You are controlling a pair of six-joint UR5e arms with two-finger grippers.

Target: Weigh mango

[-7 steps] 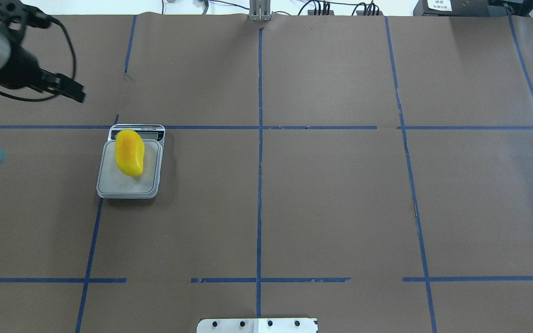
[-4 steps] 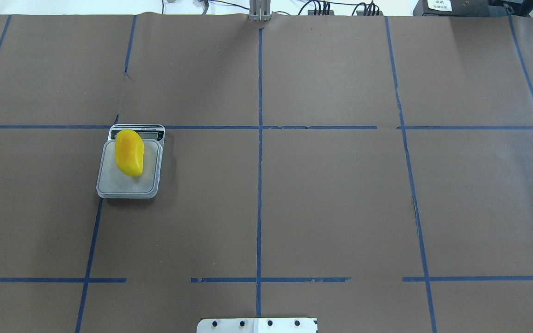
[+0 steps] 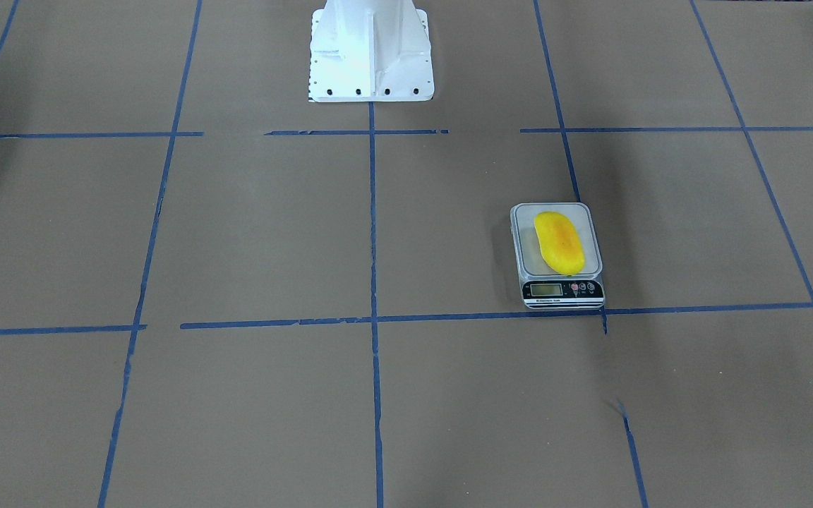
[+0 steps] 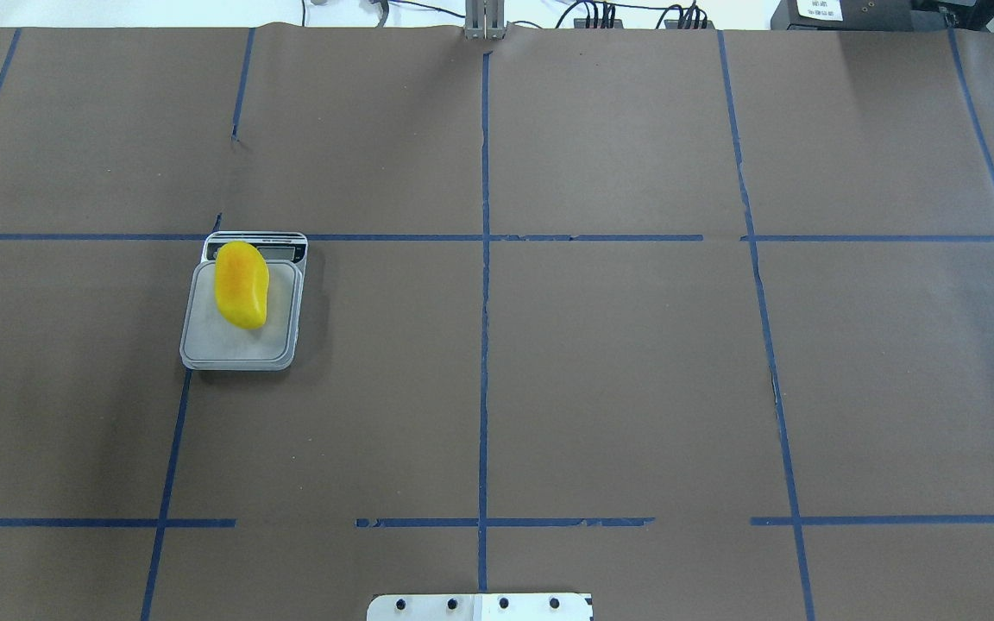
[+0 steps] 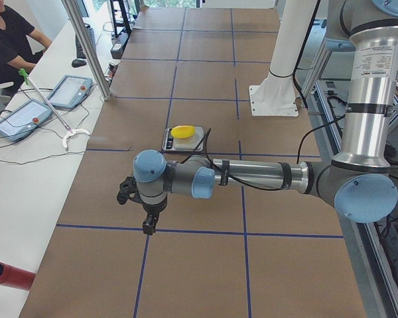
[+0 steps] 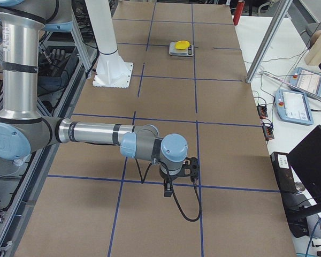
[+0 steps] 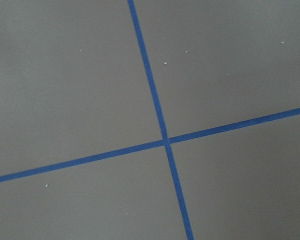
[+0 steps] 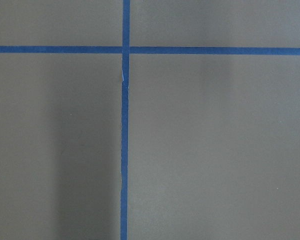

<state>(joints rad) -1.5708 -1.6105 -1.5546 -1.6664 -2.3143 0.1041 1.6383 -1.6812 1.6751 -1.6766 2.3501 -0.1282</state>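
The yellow mango [image 4: 241,285] with an orange blush lies on the platform of the silver scale [image 4: 238,347], nothing touching it. It also shows in the front view [image 3: 559,243] on the scale [image 3: 562,290], and small in the side views [image 5: 182,131] [image 6: 182,44]. My left gripper [image 5: 148,222] hangs over the table's left end, well away from the scale. My right gripper [image 6: 168,188] hangs over the table's far right end. Both show only in the side views, so I cannot tell if they are open or shut. The wrist views show only brown paper and blue tape.
The white robot pedestal [image 3: 371,49] stands at the table's near edge. A metal post [image 5: 86,50], teach pendants [image 5: 69,91] and cables are on the side bench. A seated person [image 5: 6,36] is beside it. A red cylinder [image 5: 10,275] lies at the left end.
The left arm, seen at the overhead view's upper left one second ago, has moved out of that view. The mango and the scale have not moved.
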